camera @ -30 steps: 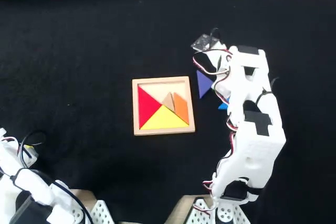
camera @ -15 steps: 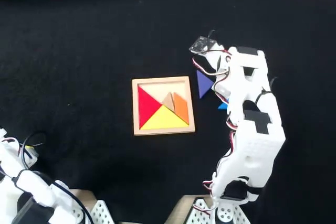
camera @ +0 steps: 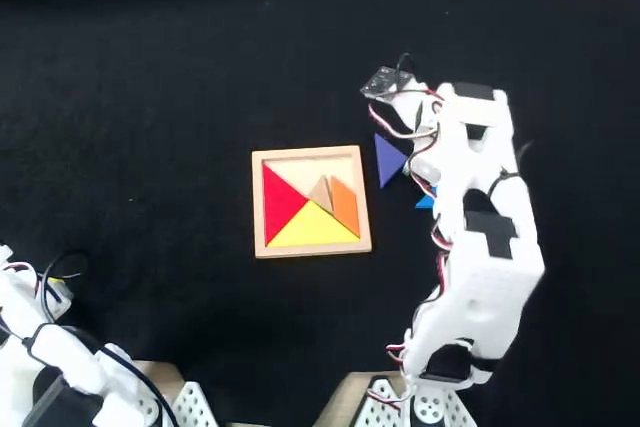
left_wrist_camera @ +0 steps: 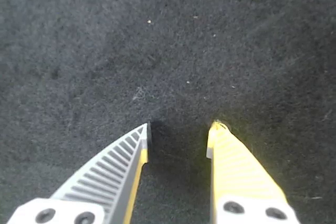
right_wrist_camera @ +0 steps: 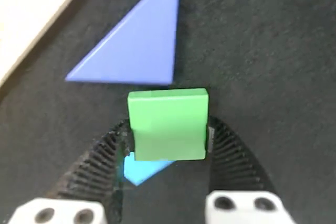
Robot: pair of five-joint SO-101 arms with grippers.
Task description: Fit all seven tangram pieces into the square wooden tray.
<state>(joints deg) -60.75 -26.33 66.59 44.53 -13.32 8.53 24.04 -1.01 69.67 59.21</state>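
**Right hand (right_wrist_camera: 167, 136).** I hold the flat green square tangram piece (right_wrist_camera: 168, 124) between my two ribbed fingers, which are closed to a narrow span, one on each of two opposite straight edges. Part of a light blue flat piece (right_wrist_camera: 142, 169) shows under the square. I cannot tell whether the square is lifted clear of the black cloth-covered table (camera: 150, 97).

**Position.** In the high view my right arm stands at 3 o'clock of the square wooden tray (camera: 300, 165). The violet-blue flat triangle (right_wrist_camera: 139, 51) lies between them, just beside the square.

**Handling (judged).** The square looks rigid, thin and light, with smooth painted faces. A grip on parallel edges should hold it squarely, while a grip across corners would probably let it pivot. Moderate pressure should be enough. It is unlikely to be fragile, but it may slip if tilted.

**Tray.** The red, yellow, orange and tan pieces are seated. Bare wood remains along the 12 o'clock side.

**Left hand (left_wrist_camera: 181, 127).** It is parted moderately and holds nothing above the table.
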